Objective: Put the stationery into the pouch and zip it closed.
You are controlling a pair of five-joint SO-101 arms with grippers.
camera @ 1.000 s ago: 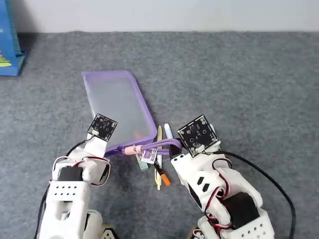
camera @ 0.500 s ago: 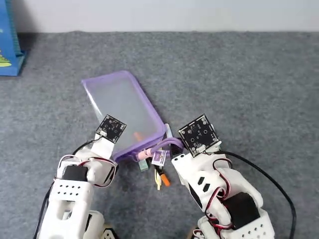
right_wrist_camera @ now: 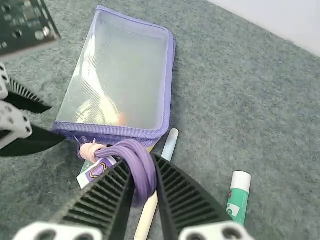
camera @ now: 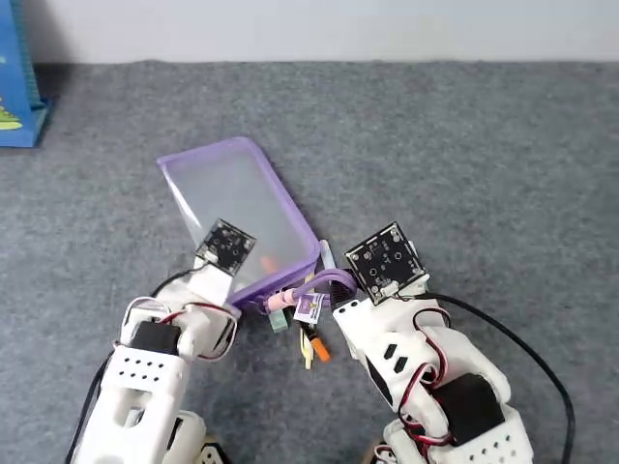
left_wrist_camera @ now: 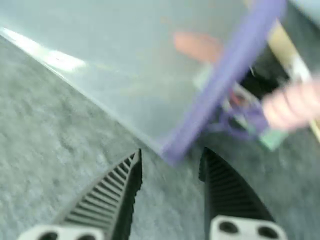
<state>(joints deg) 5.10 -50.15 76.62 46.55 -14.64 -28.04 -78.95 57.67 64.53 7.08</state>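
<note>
Pouch (camera: 227, 198) lies flat and angled on the table (camera: 464, 145), left of centre, mouth end toward the near edge where both arms stand. Right gripper (right_wrist_camera: 142, 163) is clamped on the purple strap (camera: 327, 280) at one mouth corner, prob. to anchor that end so the pouch can't slide while the other side is worked. Left gripper (left_wrist_camera: 171, 154) has its jaws apart w/ the opposite mouth corner right at the tips, not pinched yet; looks set to bite there so the mouth gets stretched between the two arms. An orange item (camera: 268, 262) shows through the clear face, but lies under the pouch, not inside. Rest of the stationery isn't in either: pens (camera: 311, 343) lie bunched under the strap at the mouth, a white pen (right_wrist_camera: 169, 144) sits just beside the pouch edge, and a glue stick (right_wrist_camera: 238, 196) lies apart on the right arm's side. Pink tab (camera: 280, 299) hangs at the mouth, maybe the zip pull, can't tell. W/ items loose, zipping looks a way off.
</note>
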